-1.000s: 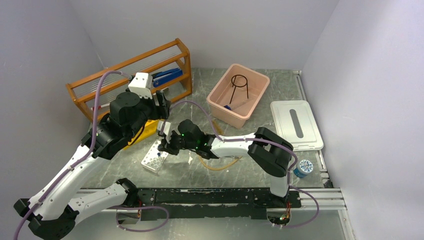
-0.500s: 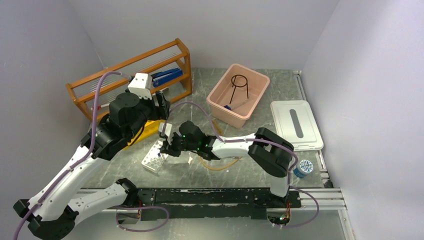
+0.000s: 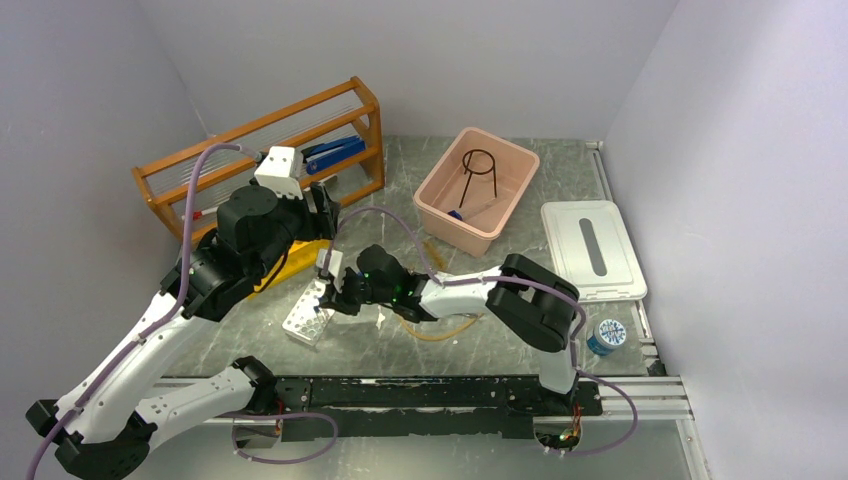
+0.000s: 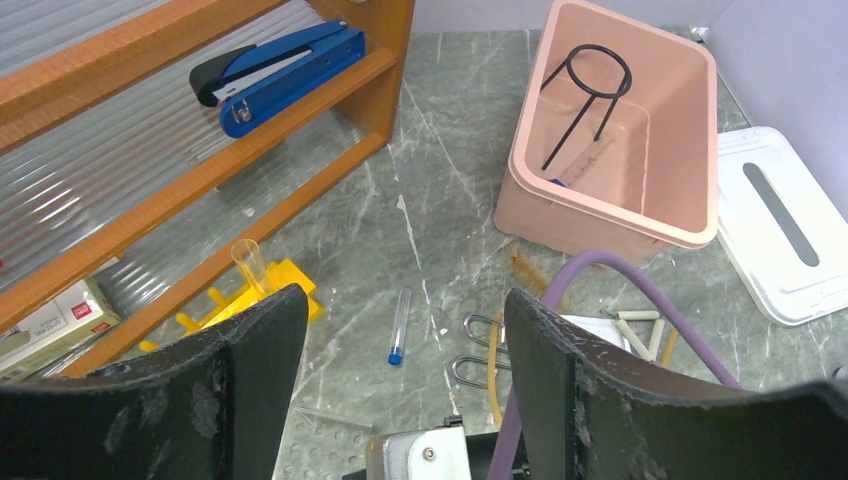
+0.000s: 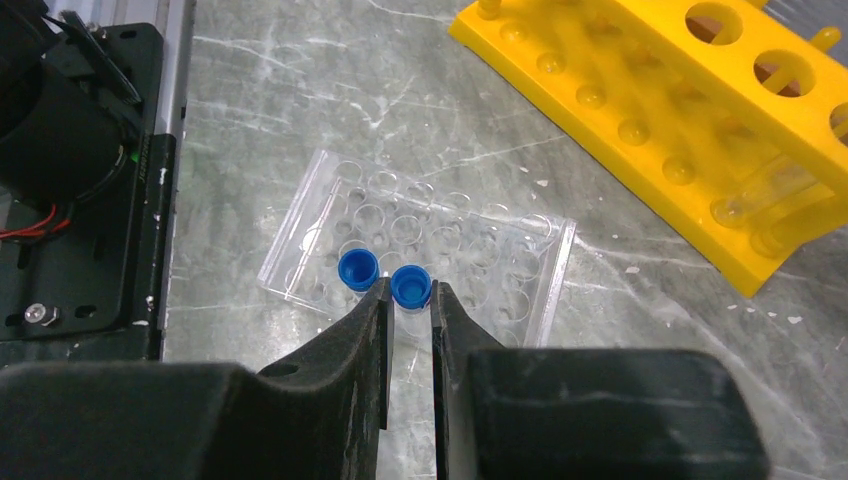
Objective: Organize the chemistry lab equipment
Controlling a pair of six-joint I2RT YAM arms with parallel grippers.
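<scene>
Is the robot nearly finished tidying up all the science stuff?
Not yet, roughly partway. Done: the wire tripod sits in the pink bin, and one blue-capped vial stands in the clear tray. In hand: the right gripper holds a second vial at that tray. Left: a test tube, the metal tongs and an amber tube lie loose on the table.
</scene>
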